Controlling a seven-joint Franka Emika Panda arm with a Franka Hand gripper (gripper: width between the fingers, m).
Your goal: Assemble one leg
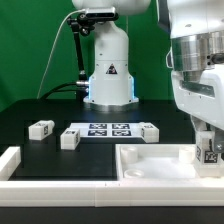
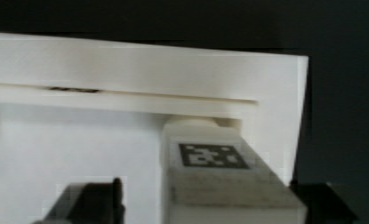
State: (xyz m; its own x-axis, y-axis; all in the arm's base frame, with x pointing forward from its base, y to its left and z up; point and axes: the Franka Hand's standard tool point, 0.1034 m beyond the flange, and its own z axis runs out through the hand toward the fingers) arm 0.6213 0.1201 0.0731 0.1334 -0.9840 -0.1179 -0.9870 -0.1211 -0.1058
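Leg [image 2: 213,165] (tag showing) sits in tray [image 1: 150,165] between parted jaws.

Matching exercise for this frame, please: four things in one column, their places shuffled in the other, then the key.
Things:
1. marker board
2. leg seen in the wrist view
3. tray-like piece
4. arm's base

Places:
a. at the back of the black table, in front of the green backdrop
b. between the fingers of the gripper
c. flat on the table, mid-scene
d. foreground, exterior view's right, under the gripper

Pairs: 1-c, 2-b, 3-d, 4-a.
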